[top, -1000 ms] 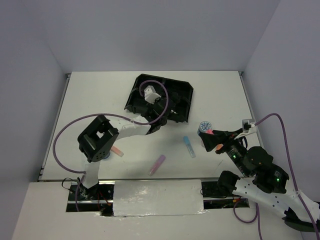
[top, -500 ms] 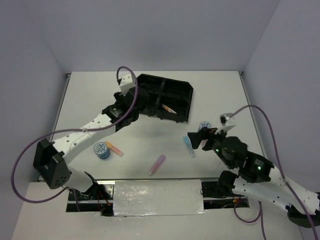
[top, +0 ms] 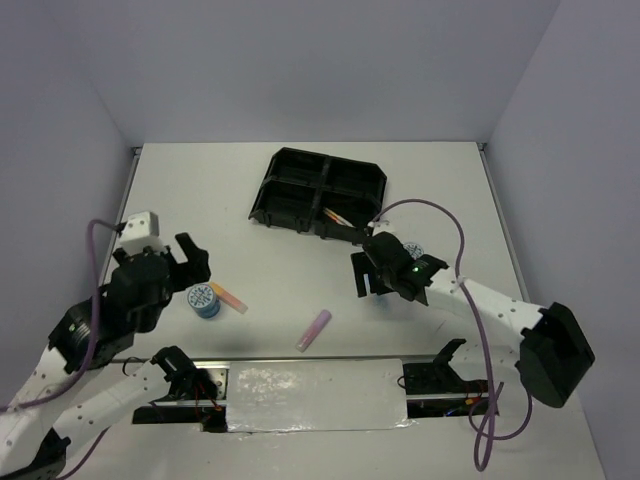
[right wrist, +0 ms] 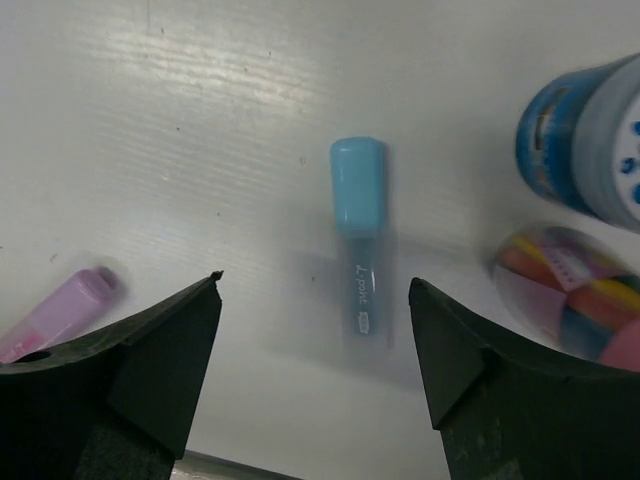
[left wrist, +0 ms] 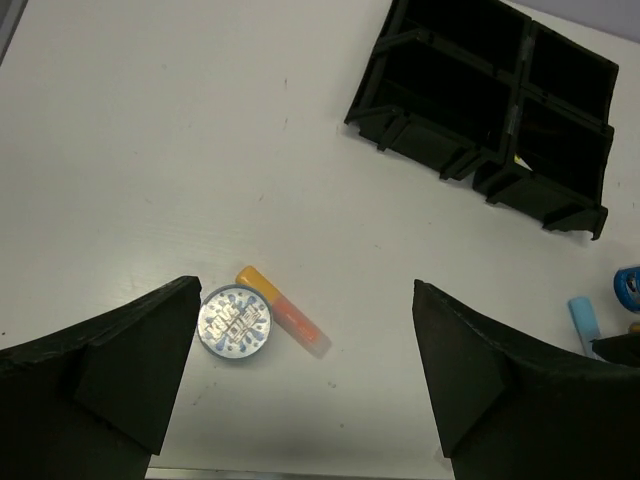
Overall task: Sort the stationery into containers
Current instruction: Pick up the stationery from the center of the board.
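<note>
Now: pick step, on the short light-blue plastic marker (right wrist: 358,240). Your right gripper (right wrist: 315,288) hangs over it, jaws spread wide, nothing held. The marker lies flat on the white table (right wrist: 200,120), between the fingers but touching neither, its barrel across the closing line. A round blue-and-white tape roll (right wrist: 585,135) stands near on one side and a short purple marker (right wrist: 60,310) on the other.

Your left gripper (left wrist: 306,290) is wide open and empty, above a 2nd tape roll (left wrist: 235,322) and the orange marker (left wrist: 283,311) just beside it.

The black 4-compartment plastic tray (top: 300,170) sits well apart; at least 2 thin pens lie in a near compartment.

Next move, by my reading: centre on the barrel, descend straight, close, and keep clear of the roll.
</note>
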`<state>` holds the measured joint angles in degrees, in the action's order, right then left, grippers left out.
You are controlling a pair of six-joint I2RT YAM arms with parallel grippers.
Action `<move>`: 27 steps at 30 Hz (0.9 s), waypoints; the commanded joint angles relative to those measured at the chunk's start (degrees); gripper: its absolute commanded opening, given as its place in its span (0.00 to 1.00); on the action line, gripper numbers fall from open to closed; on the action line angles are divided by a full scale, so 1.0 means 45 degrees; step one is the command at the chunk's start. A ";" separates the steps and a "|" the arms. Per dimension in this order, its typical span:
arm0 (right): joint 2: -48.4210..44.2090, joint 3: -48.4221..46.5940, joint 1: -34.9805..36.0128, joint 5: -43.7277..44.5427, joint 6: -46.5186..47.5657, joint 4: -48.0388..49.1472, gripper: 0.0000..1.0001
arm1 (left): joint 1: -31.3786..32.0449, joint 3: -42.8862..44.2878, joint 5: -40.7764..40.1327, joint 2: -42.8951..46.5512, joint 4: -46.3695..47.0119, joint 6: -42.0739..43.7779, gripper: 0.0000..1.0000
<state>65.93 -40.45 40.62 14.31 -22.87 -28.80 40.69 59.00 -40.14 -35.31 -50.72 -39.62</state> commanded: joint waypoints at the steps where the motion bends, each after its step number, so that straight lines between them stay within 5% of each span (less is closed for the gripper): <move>1: 0.1125 -0.0074 0.0016 -0.0874 0.0357 0.1086 0.82 | 0.0021 -0.1118 0.0403 0.1164 0.0603 0.0893 0.99; 19: 0.3747 -0.0075 -0.0062 -0.0346 -0.0445 0.1907 0.77 | 0.0021 -0.1412 0.0599 0.2065 0.0724 0.0795 0.99; 22: 0.3864 -0.0074 -0.0121 -0.1164 -0.0269 0.2083 0.53 | 0.0021 -0.1432 0.0600 0.2202 0.0744 0.0815 0.99; 23: 0.4019 -0.0113 -0.0140 -0.1322 -0.0249 0.2102 0.27 | 0.0021 -0.1432 0.0580 0.2260 0.0744 0.0796 0.99; 24: 0.4078 -0.0152 -0.0140 -0.1478 -0.0307 0.2102 0.17 | 0.0021 -0.1432 0.0561 0.2280 0.0724 0.0796 0.99; 26: 0.4176 -0.0230 -0.0140 -0.1596 -0.0366 0.2161 0.00 | 0.0021 -0.1451 0.0541 0.2417 0.0744 0.0757 0.99; 27: 0.4138 -0.0289 -0.0121 -0.1655 -0.0424 0.2180 0.00 | 0.0021 -0.1452 0.0522 0.2456 0.0724 0.0757 0.99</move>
<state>83.07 -40.49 39.81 9.98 -24.10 -20.82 40.69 52.71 -37.58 -25.21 -49.30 -37.45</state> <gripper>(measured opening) 0.122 0.993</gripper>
